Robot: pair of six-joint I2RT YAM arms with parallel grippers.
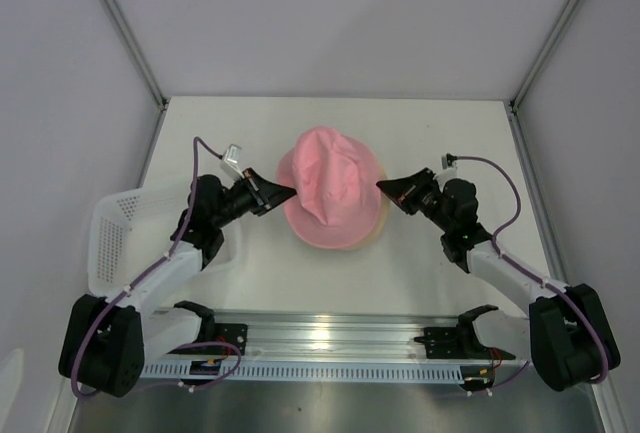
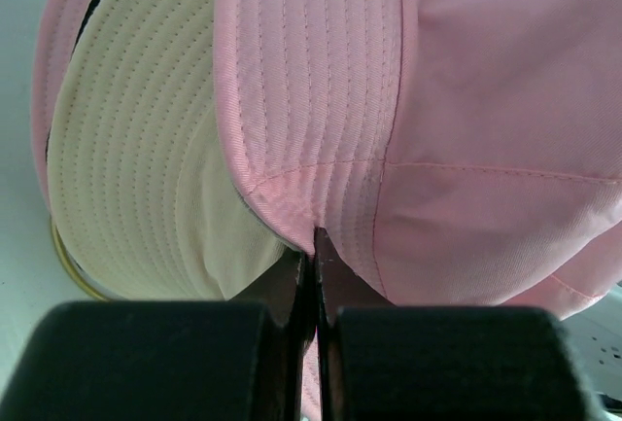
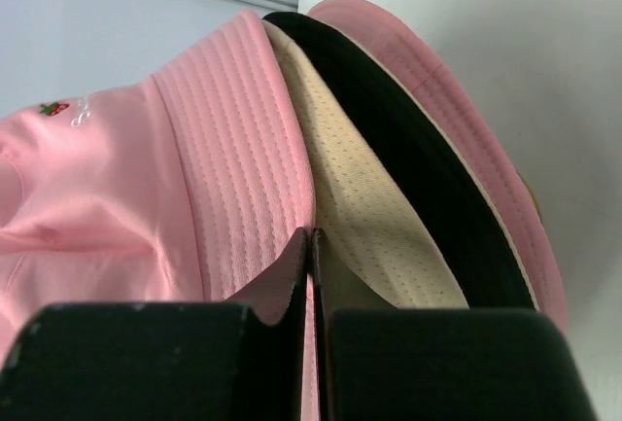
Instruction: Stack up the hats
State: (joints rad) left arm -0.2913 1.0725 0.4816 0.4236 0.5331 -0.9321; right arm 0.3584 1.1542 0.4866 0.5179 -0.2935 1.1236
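A pink hat (image 1: 330, 193) lies crown-up on top of a pile of hats at the table's middle. In the top view only a beige brim edge (image 1: 376, 231) of the pile below it shows. My left gripper (image 1: 283, 191) is shut on the pink hat's left brim (image 2: 301, 100), with pink cloth pinched between the jaws (image 2: 316, 246). My right gripper (image 1: 382, 186) is shut on its right brim (image 3: 243, 168), the jaws meeting at the brim's edge (image 3: 313, 236). Under it the right wrist view shows a beige hat (image 3: 360, 217), a black hat (image 3: 418, 158) and another pink hat (image 3: 457, 120).
A white plastic basket (image 1: 115, 238) stands at the left edge of the table, beside the left arm. Grey walls close in the table at the back and both sides. A metal rail (image 1: 330, 338) runs along the near edge between the arm bases.
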